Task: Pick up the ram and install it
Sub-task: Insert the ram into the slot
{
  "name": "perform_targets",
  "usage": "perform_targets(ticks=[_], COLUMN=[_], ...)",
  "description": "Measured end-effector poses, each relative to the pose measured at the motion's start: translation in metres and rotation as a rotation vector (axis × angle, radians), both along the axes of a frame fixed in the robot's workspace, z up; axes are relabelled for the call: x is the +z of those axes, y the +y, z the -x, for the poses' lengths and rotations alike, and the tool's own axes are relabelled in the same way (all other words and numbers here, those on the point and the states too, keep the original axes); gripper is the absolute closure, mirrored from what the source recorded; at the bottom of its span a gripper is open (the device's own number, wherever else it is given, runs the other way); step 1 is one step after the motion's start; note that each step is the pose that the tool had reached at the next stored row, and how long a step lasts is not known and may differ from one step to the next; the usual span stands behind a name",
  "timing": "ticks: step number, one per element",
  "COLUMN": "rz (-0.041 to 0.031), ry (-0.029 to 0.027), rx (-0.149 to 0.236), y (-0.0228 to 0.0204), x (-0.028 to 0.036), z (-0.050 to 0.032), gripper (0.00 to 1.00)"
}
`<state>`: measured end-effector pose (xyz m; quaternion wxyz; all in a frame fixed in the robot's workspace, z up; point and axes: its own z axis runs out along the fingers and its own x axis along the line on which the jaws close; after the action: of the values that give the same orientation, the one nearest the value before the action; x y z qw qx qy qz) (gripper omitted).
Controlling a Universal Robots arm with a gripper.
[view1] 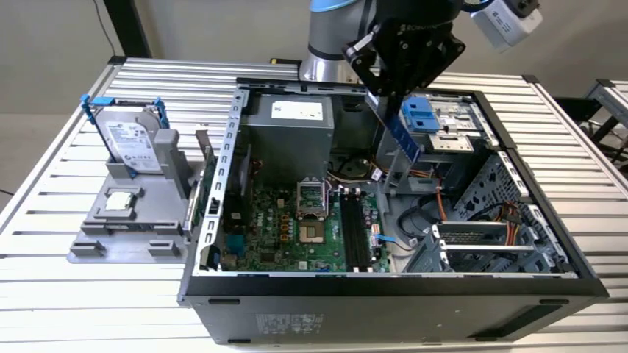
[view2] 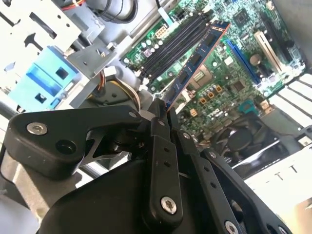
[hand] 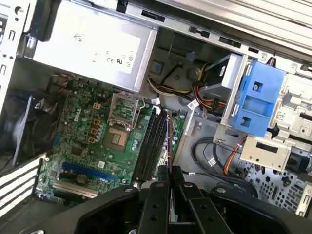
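My gripper point(view1: 386, 93) hangs over the open computer case point(view1: 393, 283), shut on one end of the ram point(view1: 404, 134). The ram is a long thin stick, bluish here, with black chips. It slants down from the fingers toward the motherboard point(view1: 284, 232) without touching it. In the second wrist view the ram point(view2: 195, 61) juts out from the closed fingertips point(view2: 157, 113), over the black memory slots point(view2: 175, 41). The first wrist view has the ram point(hand: 168, 139) edge-on, above the slots point(hand: 150, 146) and ahead of the gripper point(hand: 168, 171). In the exterior view the slots point(view1: 355, 229) lie below and a little toward the front.
A power supply point(view1: 290, 121) fills the case's back left corner. A blue drive bracket point(view1: 420, 116) and orange cables point(view1: 437, 202) sit close to the ram. The processor socket point(view1: 312, 213) is beside the slots. On the exterior view's left, a grey stand point(view1: 108, 228) holds a hard drive point(view1: 132, 140) and a processor chip point(view1: 120, 200).
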<state>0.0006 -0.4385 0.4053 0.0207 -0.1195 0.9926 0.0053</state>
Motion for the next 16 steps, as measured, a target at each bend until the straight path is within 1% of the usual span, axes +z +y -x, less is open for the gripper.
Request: perform_targets(ticks=[10, 16], rz=[0.0000, 0.0000], ry=[0.0000, 0.0000], rx=[-0.143, -0.221], y=[0.0000, 0.0000], x=[0.0000, 0.0000], z=[0.0000, 0.0000], gripper=[1.00, 1.00])
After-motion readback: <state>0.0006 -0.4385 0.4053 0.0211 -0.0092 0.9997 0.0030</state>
